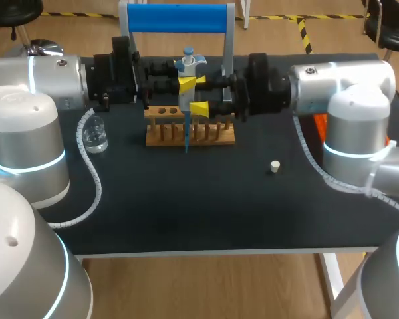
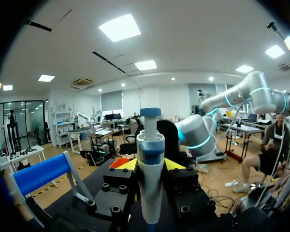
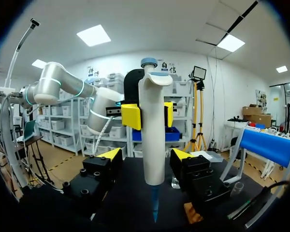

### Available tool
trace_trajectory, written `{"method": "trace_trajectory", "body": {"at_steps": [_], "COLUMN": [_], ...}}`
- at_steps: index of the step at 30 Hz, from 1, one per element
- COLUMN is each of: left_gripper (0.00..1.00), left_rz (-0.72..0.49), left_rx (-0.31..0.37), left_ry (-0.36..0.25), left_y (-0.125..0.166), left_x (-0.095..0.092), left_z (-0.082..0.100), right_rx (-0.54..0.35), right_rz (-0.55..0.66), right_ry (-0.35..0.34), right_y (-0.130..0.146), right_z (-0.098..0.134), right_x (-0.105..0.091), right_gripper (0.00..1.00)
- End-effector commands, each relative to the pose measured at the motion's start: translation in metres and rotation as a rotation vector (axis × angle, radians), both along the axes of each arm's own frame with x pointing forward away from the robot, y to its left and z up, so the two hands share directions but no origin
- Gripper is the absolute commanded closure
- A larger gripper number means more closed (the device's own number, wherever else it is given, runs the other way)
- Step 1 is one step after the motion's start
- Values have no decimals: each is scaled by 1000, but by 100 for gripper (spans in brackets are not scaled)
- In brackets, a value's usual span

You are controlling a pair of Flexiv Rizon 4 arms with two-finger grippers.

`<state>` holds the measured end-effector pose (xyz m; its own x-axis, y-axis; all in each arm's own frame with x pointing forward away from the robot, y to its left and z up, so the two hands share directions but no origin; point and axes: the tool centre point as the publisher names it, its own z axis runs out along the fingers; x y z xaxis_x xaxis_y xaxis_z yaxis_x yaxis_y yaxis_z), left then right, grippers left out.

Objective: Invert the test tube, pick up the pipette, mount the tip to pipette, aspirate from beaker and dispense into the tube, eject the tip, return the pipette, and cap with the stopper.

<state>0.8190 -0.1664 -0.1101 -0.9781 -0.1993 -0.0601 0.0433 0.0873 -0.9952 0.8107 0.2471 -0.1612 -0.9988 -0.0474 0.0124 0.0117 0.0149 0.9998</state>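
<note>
Upright pipette [image 1: 188,66] at frame centre, pinched by left gripper [image 1: 188,85], stands between right gripper's [image 3: 146,154] spread fingers [image 3: 111,153] lower down

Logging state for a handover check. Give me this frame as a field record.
pipette: upright by wooden rack, blue tip mounted
left gripper: shut on pipette body
right gripper: open, fingers either side of pipette, lower down
beaker: on table, near left arm
stopper: loose on table, near right arm
</note>
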Motion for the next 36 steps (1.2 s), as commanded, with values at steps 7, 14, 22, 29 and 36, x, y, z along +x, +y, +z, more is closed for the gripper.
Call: {"method": "trace_trajectory", "body": {"at_steps": [7, 14, 22, 29, 36], "left_gripper": [100, 100, 100, 100, 100], "left_rz": [4, 4, 4, 4, 4], "left_rx": [-3, -3, -3, -3, -3], "left_ry": [-2, -2, -2, -2, -2], "left_y": [0, 0, 0, 0, 0], "left_x": [-1, -1, -1, -1, -1], "left_z": [0, 0, 0, 0, 0], "right_rx": [9, 7, 9, 10, 9], "right_rz": [0, 6, 17, 25, 32], "right_ry": [-2, -7, -14, -18, -20], "right_y": [9, 14, 20, 24, 26], "right_z": [0, 1, 2, 3, 3], "right_x": [3, 6, 6, 6, 6], "right_gripper": [42, 44, 50, 51, 53]}}
